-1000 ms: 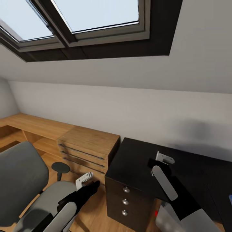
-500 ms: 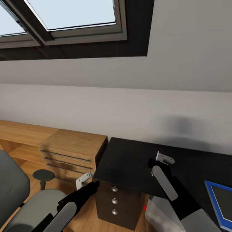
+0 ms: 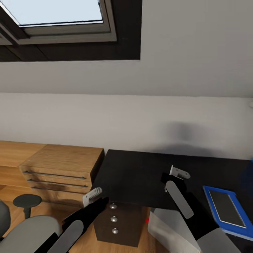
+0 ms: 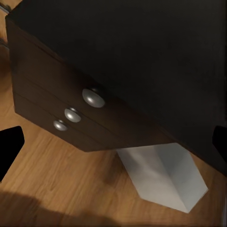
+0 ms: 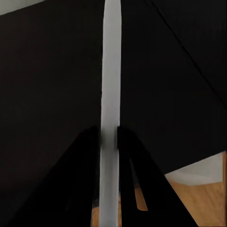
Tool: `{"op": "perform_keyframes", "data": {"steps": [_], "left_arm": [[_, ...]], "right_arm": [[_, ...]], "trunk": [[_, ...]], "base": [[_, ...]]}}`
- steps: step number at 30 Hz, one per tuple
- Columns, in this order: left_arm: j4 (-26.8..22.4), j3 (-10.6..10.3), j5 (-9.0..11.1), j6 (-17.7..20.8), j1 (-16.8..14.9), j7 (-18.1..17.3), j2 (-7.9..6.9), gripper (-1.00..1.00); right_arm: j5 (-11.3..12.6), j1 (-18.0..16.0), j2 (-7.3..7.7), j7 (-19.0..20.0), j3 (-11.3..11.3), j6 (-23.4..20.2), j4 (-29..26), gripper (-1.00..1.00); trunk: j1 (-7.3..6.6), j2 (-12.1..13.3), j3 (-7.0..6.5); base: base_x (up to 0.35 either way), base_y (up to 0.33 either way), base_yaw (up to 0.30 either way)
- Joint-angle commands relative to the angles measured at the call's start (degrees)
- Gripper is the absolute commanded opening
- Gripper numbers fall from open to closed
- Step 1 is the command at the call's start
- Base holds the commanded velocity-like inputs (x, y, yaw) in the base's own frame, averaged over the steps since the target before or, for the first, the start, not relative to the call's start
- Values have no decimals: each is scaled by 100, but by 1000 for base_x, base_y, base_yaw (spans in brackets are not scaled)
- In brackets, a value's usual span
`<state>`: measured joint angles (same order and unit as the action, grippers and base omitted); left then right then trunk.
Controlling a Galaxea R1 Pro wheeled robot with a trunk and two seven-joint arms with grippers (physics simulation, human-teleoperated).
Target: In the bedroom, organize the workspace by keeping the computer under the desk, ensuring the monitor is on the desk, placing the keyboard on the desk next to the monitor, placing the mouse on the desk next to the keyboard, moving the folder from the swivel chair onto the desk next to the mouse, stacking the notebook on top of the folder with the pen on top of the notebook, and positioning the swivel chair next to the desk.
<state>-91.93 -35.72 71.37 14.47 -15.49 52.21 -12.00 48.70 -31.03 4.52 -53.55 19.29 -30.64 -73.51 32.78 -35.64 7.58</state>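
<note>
Closest in, the right gripper (image 5: 109, 137) is clamped on the pen (image 5: 110, 94), a thin white-silver stick running straight out between its fingers above the black desk (image 3: 137, 172). The left gripper (image 3: 92, 195) hangs over the floor in front of the drawers (image 4: 75, 111), its fingers spread wide with nothing between them. The whole view has swung to the right since a second ago: the chair (image 3: 28, 232) has slid almost off at the left, and the blue folder (image 3: 228, 209) with the notebook (image 3: 227, 204) on it has come mostly into sight on the desk. The computer (image 3: 168, 230) sits under the desk edge. So the stack looks ready, and I'd guess the pen is headed for the notebook, well off to the right.
</note>
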Motion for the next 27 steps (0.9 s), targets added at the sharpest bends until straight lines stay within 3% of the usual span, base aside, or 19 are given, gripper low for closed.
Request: {"op": "perform_keyframes", "data": {"steps": [1, 8, 27], "left_arm": [[-9, -6, 17, 20, -7, 35, -4, 100], [-9, -6, 17, 20, -7, 35, -4, 100], [-11, -6, 17, 20, -7, 35, -4, 100]], "right_arm": [[35, -8, 5, -33, 14, -21, -6, -100], [34, -8, 5, -39, 20, -21, -5, -100], [26, -8, 12, -45, 31, -34, -5, -100]], "trunk": [[2, -10, 16], [2, -10, 39], [2, -10, 42]], "base": [[0, 0, -264], [0, 0, -138], [0, 0, -6]]}}
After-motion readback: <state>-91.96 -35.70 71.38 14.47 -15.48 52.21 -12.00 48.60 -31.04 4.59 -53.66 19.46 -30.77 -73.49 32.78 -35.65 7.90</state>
